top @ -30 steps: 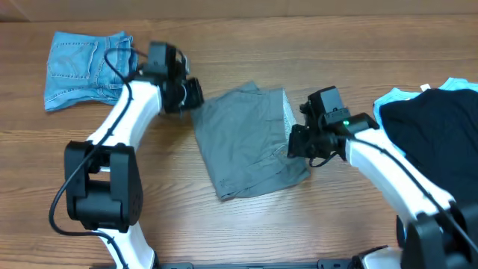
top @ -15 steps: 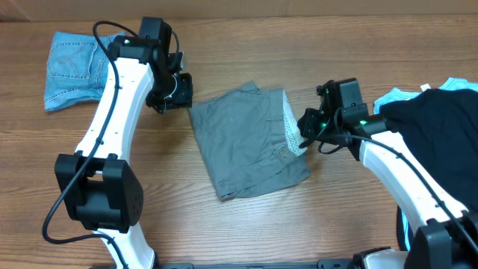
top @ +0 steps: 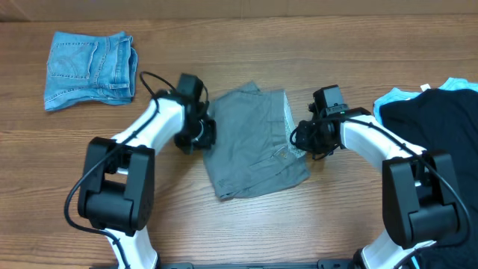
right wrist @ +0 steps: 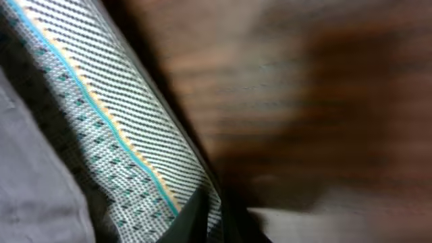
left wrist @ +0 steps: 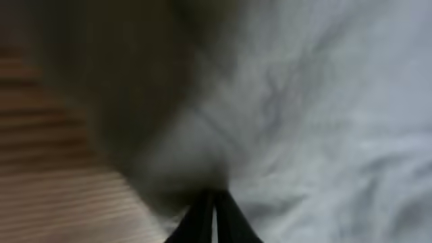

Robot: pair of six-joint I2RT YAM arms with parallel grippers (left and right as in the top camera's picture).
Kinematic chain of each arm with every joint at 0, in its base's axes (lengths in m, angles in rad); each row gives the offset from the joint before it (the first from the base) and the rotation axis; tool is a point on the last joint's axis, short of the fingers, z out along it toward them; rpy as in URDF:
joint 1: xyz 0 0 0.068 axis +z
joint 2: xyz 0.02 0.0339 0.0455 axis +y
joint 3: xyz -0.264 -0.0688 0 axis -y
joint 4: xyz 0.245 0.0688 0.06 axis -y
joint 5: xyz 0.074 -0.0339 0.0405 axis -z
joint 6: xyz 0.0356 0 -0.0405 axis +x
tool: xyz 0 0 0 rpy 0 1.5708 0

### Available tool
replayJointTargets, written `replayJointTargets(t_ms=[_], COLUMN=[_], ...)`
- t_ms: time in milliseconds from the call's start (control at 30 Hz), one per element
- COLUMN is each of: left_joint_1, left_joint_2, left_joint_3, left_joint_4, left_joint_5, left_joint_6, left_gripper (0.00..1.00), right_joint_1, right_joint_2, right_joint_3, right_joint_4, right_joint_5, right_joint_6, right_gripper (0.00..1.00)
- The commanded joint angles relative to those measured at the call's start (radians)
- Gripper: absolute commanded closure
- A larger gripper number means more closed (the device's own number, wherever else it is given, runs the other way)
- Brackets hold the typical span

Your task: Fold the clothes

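Grey shorts lying between left end effector and right end effector.

Our wooden table under even light.
We see its brown grain running from left edge to right edge, with soft shadows.

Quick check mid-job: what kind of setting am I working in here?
Probably a test bench for laundry folding: a wooden tabletop, grey shorts spread mid-table, folded jeans and a dark clothes pile off to the sides.
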Motion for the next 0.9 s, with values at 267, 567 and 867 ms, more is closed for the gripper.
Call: replayJointTargets(t_ms=[267,567,867], left_joint_1=[0.014,0.027,-0.022], left_joint_2=[0.007,0.007,0.007], left_joint_3=[-0.042,0.308,0.336], left_joint_4=[0.383,-0.031,-0.432], left_joint_5=[-0.024,0.031,0.032], left_joint_6=[-0.145,0.011,-0.007], left_gripper=[0.91,0.85,0.84], right_joint_1=[0.021,0.029,0.029], right_joint_2=[0.008,-0.182,-0.266], right_joint_3=[-0.002,0.056,0.09], right_joint_4=[-0.312,-0.271,-0.245], right_joint_5=[-0.009,-0.006,-0.016], right_joint_6=[0.153,-0.011,-0.066], right_gripper=[0.96,0.93,0.86])
